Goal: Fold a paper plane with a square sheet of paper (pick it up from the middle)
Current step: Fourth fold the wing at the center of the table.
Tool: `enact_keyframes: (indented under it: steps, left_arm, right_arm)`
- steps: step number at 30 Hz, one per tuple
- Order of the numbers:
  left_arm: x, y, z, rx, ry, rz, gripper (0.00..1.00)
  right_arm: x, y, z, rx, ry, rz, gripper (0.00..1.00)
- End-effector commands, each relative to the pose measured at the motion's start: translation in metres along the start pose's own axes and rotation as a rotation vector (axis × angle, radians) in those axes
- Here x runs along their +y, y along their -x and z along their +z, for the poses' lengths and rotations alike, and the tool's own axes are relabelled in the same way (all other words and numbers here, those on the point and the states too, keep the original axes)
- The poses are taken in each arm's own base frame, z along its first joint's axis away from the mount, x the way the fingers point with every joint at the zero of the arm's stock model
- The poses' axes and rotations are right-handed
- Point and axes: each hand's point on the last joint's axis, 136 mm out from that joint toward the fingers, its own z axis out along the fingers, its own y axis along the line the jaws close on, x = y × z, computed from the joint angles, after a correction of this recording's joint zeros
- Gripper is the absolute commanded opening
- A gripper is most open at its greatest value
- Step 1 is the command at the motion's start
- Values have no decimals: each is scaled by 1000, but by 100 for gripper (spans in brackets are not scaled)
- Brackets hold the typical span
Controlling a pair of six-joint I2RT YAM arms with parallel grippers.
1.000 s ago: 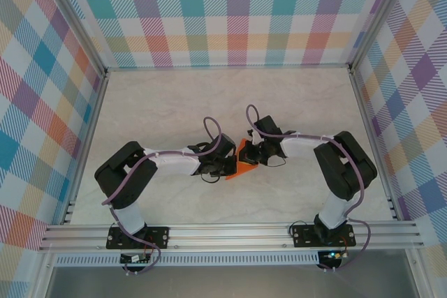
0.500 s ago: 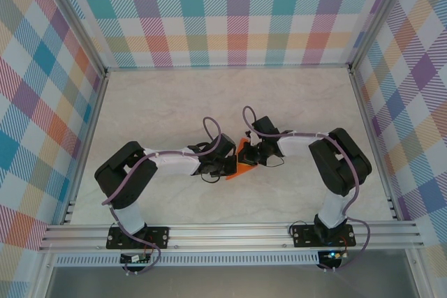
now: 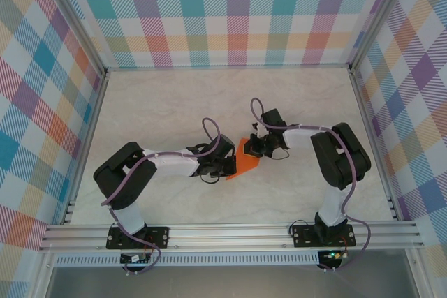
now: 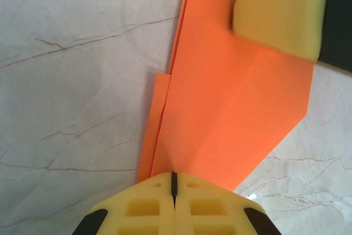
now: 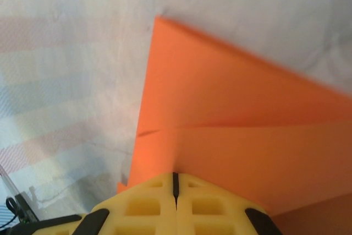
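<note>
Orange paper (image 3: 244, 161), creased into layered flaps but not yet a dart, lies mid-desk (image 3: 174, 102), with left end effector (image 4: 173, 175) and right end effector (image 5: 175, 175) both pinched closed at its edges.

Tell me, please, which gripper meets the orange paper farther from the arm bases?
The right gripper, on the orange paper's far side; the left gripper meets its near left edge instead.
</note>
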Motion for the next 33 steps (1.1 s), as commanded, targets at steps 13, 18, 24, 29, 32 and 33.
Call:
enact_keyframes:
  steps: [13,18,24,29,32,33]
  left_arm:
    - [62,-58,9,199,202,-14,0]
    - [60,-56,9,196,199,-10,0]
    - [57,-54,10,190,192,-12,0]
    - [57,-52,11,189,194,-12,0]
    - [56,-51,12,186,196,-16,0]
    - [56,-51,12,185,196,-16,0]
  right_arm:
    - [-49,77,-35,-225,-94,93,0]
    - [-22,80,-60,-271,-36,25,0]
    - [1,43,-76,-272,58,-13,0]
    - [16,7,-67,-201,81,-39,0]
    - [25,-10,-54,-155,84,-60,0]
    - [29,-15,-48,-136,85,-67,0]
